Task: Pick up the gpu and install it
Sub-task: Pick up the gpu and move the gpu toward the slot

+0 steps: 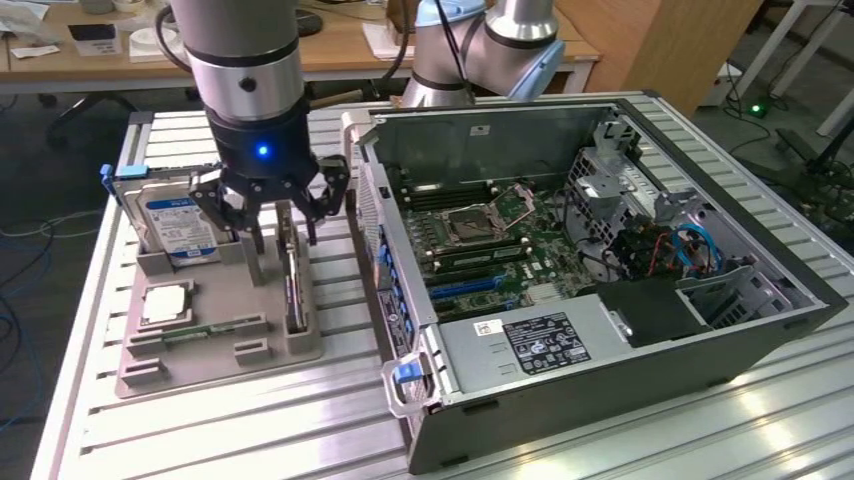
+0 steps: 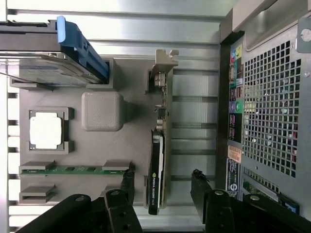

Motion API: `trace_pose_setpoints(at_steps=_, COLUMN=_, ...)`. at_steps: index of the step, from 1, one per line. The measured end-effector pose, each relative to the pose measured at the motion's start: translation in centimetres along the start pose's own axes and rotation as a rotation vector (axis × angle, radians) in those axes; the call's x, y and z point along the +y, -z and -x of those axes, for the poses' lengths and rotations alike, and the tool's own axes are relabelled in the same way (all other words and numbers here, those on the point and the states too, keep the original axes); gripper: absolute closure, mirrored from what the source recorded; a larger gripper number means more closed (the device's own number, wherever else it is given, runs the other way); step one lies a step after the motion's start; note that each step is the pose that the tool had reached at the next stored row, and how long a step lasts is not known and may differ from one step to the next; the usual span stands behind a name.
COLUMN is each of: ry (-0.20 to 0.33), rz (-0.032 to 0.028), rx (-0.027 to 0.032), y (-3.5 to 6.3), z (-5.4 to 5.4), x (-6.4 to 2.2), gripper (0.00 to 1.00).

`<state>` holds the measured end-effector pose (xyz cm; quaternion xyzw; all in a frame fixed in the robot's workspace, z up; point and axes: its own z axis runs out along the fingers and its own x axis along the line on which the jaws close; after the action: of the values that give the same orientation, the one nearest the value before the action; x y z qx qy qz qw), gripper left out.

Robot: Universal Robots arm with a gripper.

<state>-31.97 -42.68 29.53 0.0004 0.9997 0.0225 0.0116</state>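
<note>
Behind the ribbed metal table [image 1: 747, 420], a wooden desk [image 1: 340, 58] (papers [image 1: 30, 38] scattered on it) over dark floor [image 1: 54, 150].

The gpu [image 1: 294, 290] stands upright on its long edge in a slot of the grey holder [image 1: 254, 350], left of centre in the exterior view, on the side of the holder nearest the open computer case [image 1: 561, 400]. Seen edge-on it is a thin flat card. Its black shroud [image 2: 154, 174] carries a green marking and covers one face. The silver metal bracket [image 2: 163, 65] closes the far end. Its lower edge sits in the slot, unlifted, with nothing touching its faces
</note>
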Motion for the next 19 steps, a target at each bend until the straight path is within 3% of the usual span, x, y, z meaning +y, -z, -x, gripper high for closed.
trace_pose_setpoints(at_steps=10, ry=-0.049, rz=-0.0013, rx=-0.0048, y=-1.66, z=0.0, x=-0.08, gripper=0.41)
trace_pose_setpoints(at_steps=19, ry=-0.05, rz=-0.0015, rx=-0.0047, y=-3.22, z=-0.1, x=-0.52, gripper=0.41)
